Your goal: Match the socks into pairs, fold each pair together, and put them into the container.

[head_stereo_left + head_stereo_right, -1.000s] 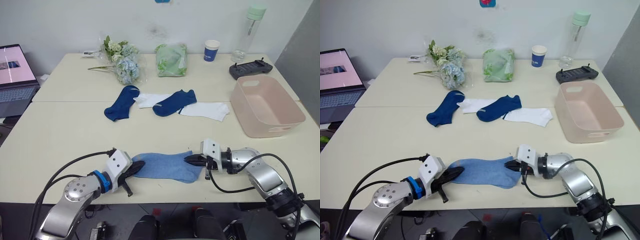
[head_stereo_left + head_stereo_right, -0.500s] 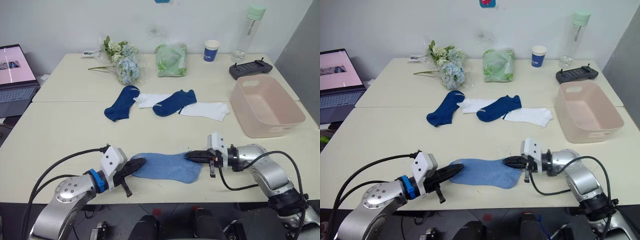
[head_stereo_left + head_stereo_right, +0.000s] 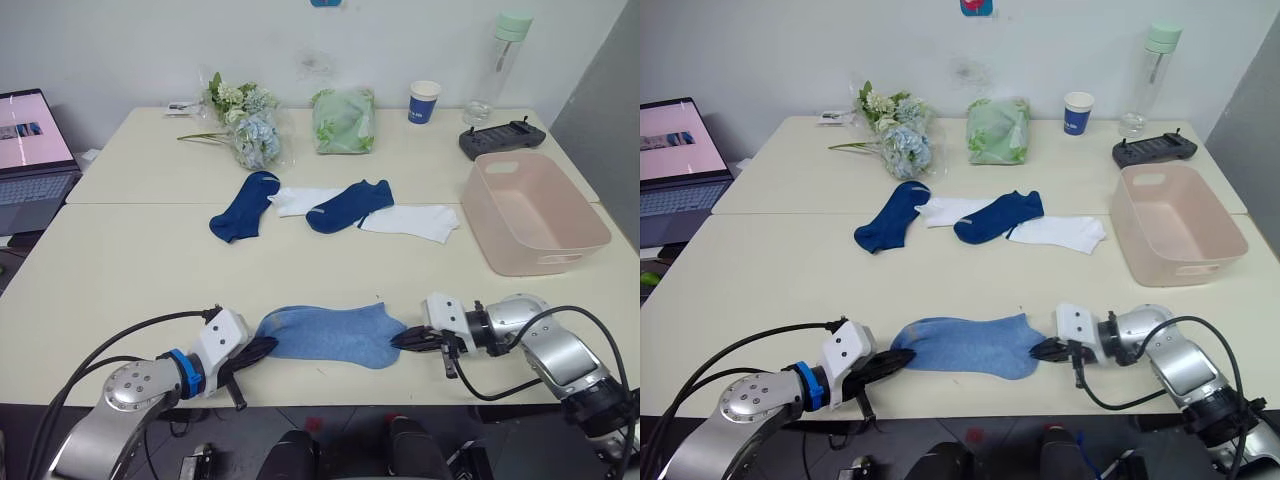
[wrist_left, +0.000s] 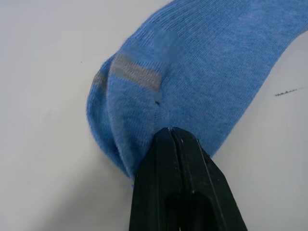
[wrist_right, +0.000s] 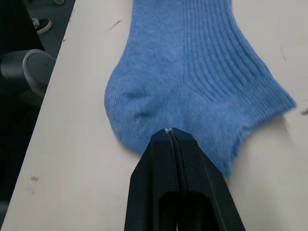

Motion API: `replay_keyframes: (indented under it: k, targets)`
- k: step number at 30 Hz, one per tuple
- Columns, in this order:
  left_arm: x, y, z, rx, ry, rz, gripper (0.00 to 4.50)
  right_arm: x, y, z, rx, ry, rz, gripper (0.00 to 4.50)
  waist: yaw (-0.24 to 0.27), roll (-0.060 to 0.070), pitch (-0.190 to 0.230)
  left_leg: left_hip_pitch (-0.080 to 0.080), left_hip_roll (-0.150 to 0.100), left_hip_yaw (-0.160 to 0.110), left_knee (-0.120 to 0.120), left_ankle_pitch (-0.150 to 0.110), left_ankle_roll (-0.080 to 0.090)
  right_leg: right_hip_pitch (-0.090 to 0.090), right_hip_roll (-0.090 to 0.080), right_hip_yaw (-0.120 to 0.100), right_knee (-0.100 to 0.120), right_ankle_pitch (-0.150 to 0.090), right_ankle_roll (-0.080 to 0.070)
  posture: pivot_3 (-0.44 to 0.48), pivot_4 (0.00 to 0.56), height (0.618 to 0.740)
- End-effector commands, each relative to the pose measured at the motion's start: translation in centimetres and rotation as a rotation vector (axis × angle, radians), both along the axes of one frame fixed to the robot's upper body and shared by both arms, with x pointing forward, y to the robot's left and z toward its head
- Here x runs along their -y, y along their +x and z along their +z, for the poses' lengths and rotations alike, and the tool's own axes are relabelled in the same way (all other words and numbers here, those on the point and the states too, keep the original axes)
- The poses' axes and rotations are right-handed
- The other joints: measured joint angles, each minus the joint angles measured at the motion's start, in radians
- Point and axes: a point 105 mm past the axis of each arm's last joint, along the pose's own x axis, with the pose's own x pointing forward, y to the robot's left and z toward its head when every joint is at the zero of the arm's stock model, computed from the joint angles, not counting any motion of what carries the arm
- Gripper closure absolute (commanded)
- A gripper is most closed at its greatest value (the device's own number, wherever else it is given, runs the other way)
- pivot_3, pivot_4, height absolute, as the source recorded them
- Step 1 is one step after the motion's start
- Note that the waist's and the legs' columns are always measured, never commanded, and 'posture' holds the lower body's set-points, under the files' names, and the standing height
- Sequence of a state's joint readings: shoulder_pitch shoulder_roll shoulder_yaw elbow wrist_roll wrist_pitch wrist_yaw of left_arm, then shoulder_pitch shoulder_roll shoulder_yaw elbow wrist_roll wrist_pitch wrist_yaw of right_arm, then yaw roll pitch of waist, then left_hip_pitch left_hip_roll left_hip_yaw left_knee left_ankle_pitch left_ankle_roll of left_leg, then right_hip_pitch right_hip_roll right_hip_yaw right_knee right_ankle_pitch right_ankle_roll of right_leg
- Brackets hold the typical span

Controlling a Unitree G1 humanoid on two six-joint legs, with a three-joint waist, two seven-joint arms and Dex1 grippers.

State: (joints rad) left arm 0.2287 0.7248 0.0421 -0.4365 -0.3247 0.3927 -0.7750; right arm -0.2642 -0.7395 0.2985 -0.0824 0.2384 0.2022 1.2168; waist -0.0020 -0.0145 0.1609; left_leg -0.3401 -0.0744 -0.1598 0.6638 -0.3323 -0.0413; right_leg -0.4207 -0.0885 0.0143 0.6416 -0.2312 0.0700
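A cream table (image 3: 120, 270) stands before a white wall, with a laptop (image 3: 30, 150) at the robot's far left. Near the front edge lies a light blue sock (image 3: 330, 333), stretched flat; the left gripper (image 3: 258, 348) is pressing shut on top of its toe end, the right gripper (image 3: 402, 340) pressing shut on top of its heel end. Farther back, two navy socks (image 3: 243, 206) and two white socks (image 3: 420, 220) lie in a row. The pale pink tub (image 3: 530, 215) sits to the right.

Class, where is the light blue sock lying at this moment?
The light blue sock lies flat near the table's front edge, between the left gripper and the right gripper, each pressing on one end.
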Motion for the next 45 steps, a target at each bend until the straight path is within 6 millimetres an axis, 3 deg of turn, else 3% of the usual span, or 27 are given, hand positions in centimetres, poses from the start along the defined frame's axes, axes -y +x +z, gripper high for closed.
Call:
replay_keyframes:
  k: [1,4,7,10,13,17,18,22,25,37,45]
  targets:
    - [0.8,0.1,2.6,0.048,-0.122,-0.004,4.5,0.1,0.5,2.7,0.001,0.116,-0.059,4.45,-0.001,0.0,0.0,0.0,0.0,0.0,0.0,0.0,0.0,0.0,0.0,0.0,0.0,0.0,0.0,0.0,0.15,0.74]
    - [0.1,0.6,4.6,0.093,-0.211,0.062,4.5,0.3,1.2,5.0,-0.007,0.215,-0.138,4.45,-0.001,0.0,0.0,0.0,0.001,0.0,0.0,0.0,0.0,-0.001,0.0,0.0,0.0,0.0,0.0,0.0,0.15,0.74]
    - [-2.3,1.4,6.6,0.158,-0.272,0.187,4.14,1.4,2.7,6.5,0.038,0.266,-0.27,3.89,0.0,0.0,0.0,-0.001,0.003,-0.001,0.0,0.0,0.0,-0.001,0.0,0.0,0.0,0.0,0.0,0.0,0.15,0.74]
    - [-3.8,1.2,6.3,0.143,-0.269,0.246,3.31,2.2,2.7,5.4,0.005,0.243,-0.337,2.86,0.0,0.0,0.0,-0.001,0.001,0.0,0.0,0.0,0.0,-0.001,0.0,0.0,0.0,0.0,0.0,0.0,0.15,0.74]
    - [-3.8,0.7,5.7,0.14,-0.229,0.249,2.34,2.1,1.7,3.3,-0.089,0.202,-0.367,1.81,0.0,0.0,0.0,-0.001,0.0,0.0,0.0,0.0,0.0,-0.001,0.0,0.0,-0.001,0.0,0.0,0.0,0.15,0.74]
    - [-3.5,0.7,5.5,0.149,-0.214,0.253,1.1,1.9,1.2,2.1,-0.161,0.187,-0.395,0.44,0.0,0.0,0.0,-0.002,0.0,0.0,0.0,0.0,0.0,-0.001,-0.001,0.0,0.0,0.0,0.0,0.0,0.15,0.74]
    - [-3.4,0.7,5.6,0.152,-0.225,0.25,1.09,1.5,0.9,1.6,-0.192,0.172,-0.388,0.16,0.0,0.0,0.0,-0.002,0.0,0.0,0.0,0.0,0.0,-0.001,-0.001,0.001,0.0,0.0,0.0,0.0,0.15,0.74]
    - [-3.0,0.4,5.7,0.155,-0.233,0.244,1.09,0.2,-0.4,0.6,-0.257,0.131,-0.313,0.16,-0.001,0.0,0.0,-0.001,0.0,0.0,0.0,0.0,0.0,-0.001,0.0,0.0,0.0,0.0,0.0,0.0,0.15,0.74]
    - [-3.1,0.3,5.6,0.154,-0.224,0.247,1.09,-0.4,-0.9,0.1,-0.268,0.11,-0.273,0.73,-0.001,0.0,0.0,-0.001,0.0,0.0,0.0,0.0,0.0,-0.001,0.0,-0.001,0.0,0.0,0.0,0.0,0.15,0.74]
    - [-2.8,-0.2,6.0,0.162,-0.226,0.252,1.09,-0.1,0.8,0.7,-0.282,0.137,-0.292,4.4,0.0,0.0,0.0,-0.001,0.0,0.0,0.0,0.0,0.0,-0.001,0.0,0.0,-0.001,0.0,0.0,0.0,0.15,0.74]
    - [-1.2,0.2,6.2,0.152,-0.248,0.179,1.09,1.6,2.0,2.1,-0.333,0.159,-0.325,4.46,0.0,0.0,0.0,-0.002,0.0,0.0,0.0,0.0,0.0,-0.001,0.0,0.0,-0.001,0.0,0.0,0.0,0.15,0.74]
